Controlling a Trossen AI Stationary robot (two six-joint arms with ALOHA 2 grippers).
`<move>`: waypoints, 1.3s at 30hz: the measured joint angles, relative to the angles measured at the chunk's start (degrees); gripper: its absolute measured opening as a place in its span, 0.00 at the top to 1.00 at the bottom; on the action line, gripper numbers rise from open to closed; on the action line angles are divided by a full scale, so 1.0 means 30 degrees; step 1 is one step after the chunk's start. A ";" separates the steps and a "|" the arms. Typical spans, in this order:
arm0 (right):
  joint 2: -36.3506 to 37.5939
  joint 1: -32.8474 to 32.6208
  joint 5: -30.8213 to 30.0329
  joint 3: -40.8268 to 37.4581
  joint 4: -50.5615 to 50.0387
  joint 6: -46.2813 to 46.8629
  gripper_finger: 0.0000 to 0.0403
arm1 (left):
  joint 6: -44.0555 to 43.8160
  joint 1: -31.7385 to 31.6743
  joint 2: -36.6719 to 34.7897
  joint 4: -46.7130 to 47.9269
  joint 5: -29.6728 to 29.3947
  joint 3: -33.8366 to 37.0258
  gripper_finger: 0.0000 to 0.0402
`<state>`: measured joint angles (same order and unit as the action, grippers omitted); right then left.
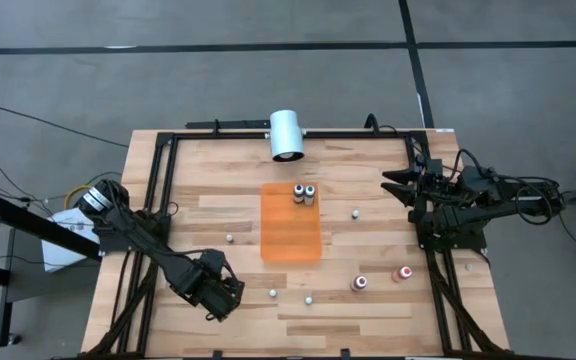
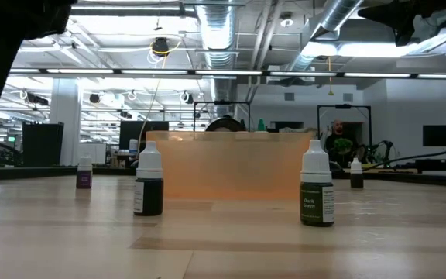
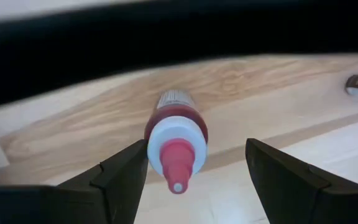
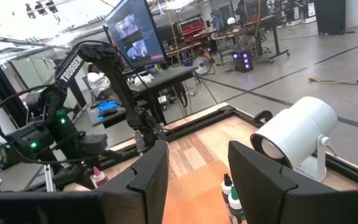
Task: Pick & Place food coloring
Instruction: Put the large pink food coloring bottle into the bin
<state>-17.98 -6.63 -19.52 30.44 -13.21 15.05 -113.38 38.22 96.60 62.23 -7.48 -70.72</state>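
Your left gripper stands open around a red plastic bottle with white collar on the pale wood table. Farther off, two dark bottles stand in the orange bin; your right gripper hangs open.

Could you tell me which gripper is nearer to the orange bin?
Left. The left gripper sits just off the orange bin's near-left corner; the right gripper waits farther away at the table's right edge.

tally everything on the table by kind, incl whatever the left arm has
food coloring bottles in the orange bin: 2
bottles on bare wood: 6
red bottle between the left fingers: 1
orange bin: 1
white cylinder: 1
total: 11
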 joint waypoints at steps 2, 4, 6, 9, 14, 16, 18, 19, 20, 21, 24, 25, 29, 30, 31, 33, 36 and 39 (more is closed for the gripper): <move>-0.0007 0.0000 0.0012 0.0000 -0.0007 0.0000 0.62 | 0.0007 0.0007 0.0000 -0.0028 -0.0420 0.0014 0.35; 0.0000 0.0000 0.0012 0.0000 0.0007 0.0000 0.62 | 0.0015 -0.0034 0.0000 0.0108 -0.0448 0.0014 0.35; -0.0007 0.0000 0.0012 0.0000 -0.0006 0.0000 0.62 | 0.0015 -0.0044 0.0003 0.0418 -0.0186 0.0029 0.35; 0.0000 0.0000 0.0005 0.0000 0.0004 0.0000 0.62 | 0.0030 -0.0044 0.0008 0.0570 0.0225 0.0043 0.35; 0.0000 0.0000 0.0005 0.0000 0.0000 0.0001 0.62 | 0.0058 -0.0037 0.0015 0.0455 0.0261 0.0043 0.35; -0.0004 0.0000 0.0005 0.0000 0.0003 0.0000 0.62 | 0.0070 -0.0037 0.0015 0.0428 0.0261 0.0043 0.35; 0.0000 0.0000 0.0005 0.0000 0.0007 0.0000 0.62 | 0.0345 -0.0037 0.0015 0.0418 0.0264 0.0043 0.35; 0.0000 0.0000 0.0005 0.0000 0.0006 0.0006 0.62 | 0.0549 -0.0037 0.0015 0.0411 0.0261 0.0043 0.35; -0.0007 0.0000 0.0005 0.0000 0.0000 0.0007 0.62 | 0.0604 -0.0044 0.0015 0.0411 0.0261 0.0043 0.35; -0.0004 0.0000 0.0005 0.0000 0.0004 0.0000 0.62 | 0.0647 -0.0044 0.0015 0.0413 0.0268 0.0043 0.35; -0.0002 0.0000 0.0005 0.0000 0.0002 0.0000 0.62 | 0.0674 -0.0128 0.0015 0.0413 0.0268 0.0043 0.35; 0.0000 0.0000 0.0005 0.0000 0.0003 0.0000 0.62 | 0.0693 -0.0173 0.0015 0.0416 0.0270 0.0043 0.35; -0.0004 0.0000 -0.0002 0.0000 0.0004 0.0004 0.62 | 0.0714 -0.0304 0.0015 0.0420 0.0278 0.0043 0.35; -0.0004 0.0000 0.0001 0.0000 0.0000 0.0007 0.62 | 0.0723 -0.0325 0.0024 0.0427 0.0274 0.0043 0.35; -0.0002 0.0000 -0.0002 0.0000 0.0003 0.0003 0.62 | 0.0785 -0.0347 0.0029 0.0463 0.0267 0.0043 0.35; 0.0000 0.0000 -0.0002 0.0000 0.0002 0.0007 0.62 | 0.0978 -0.0439 0.0029 0.0671 0.0262 0.0043 0.35; -0.0001 0.0000 -0.0002 0.0000 0.0004 0.0002 0.62 | 0.1011 -0.0587 0.0029 0.0910 0.0277 0.0043 0.35; -0.0007 0.0000 -0.0002 0.0000 0.0007 0.0000 0.62 | 0.1218 -0.0646 0.0029 0.0923 0.0278 0.0043 0.36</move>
<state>-18.00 -6.63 -19.53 30.44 -13.19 15.05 -109.73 36.28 96.68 65.00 -6.65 -70.59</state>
